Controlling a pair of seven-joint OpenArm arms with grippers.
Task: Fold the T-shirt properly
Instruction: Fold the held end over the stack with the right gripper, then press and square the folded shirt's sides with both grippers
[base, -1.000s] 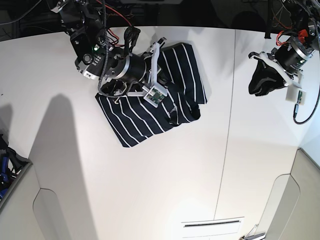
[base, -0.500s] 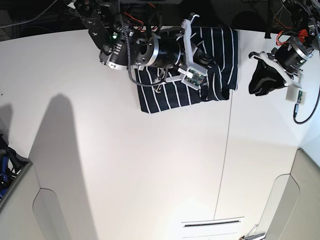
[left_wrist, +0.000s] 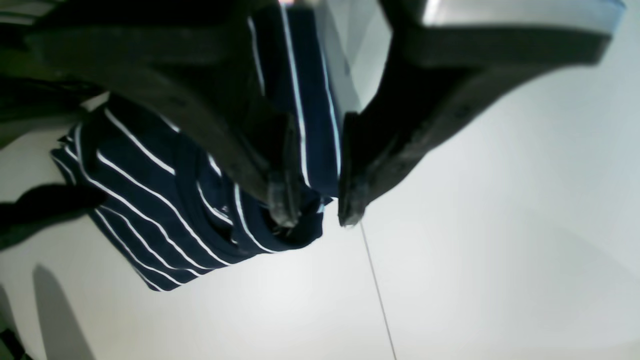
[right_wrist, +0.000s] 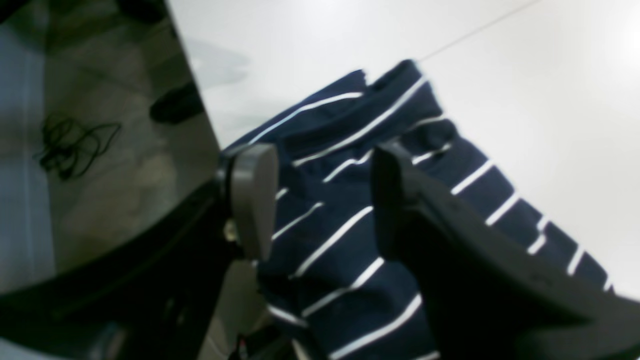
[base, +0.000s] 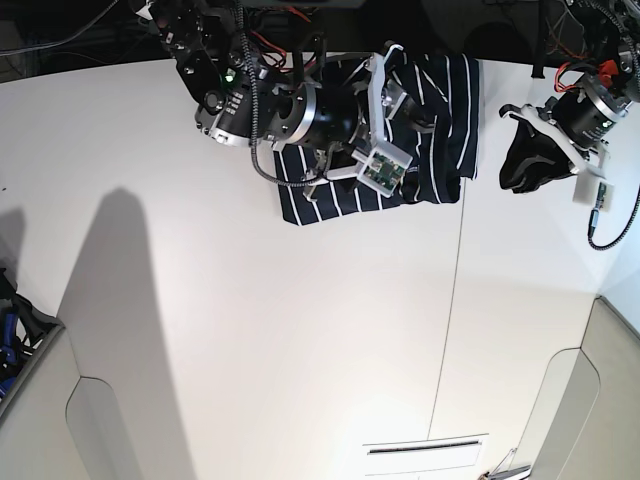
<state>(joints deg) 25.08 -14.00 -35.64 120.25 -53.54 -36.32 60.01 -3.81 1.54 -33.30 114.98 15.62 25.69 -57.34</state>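
T-shirt (base: 440, 110) bunched at the desk's (base: 300, 330) far edge. Right claw (right_wrist: 320, 200) spread just above the T-shirt, gripping nothing. Left claw (left_wrist: 315, 210) well aside, narrowly parted, empty (fabric behind only). Soft, limp, light; best pinched at hem corners.

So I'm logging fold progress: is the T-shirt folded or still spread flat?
Folded but untidy. The T-shirt sits as a compact, bunched bundle at the table's far edge, with layers overlapping.
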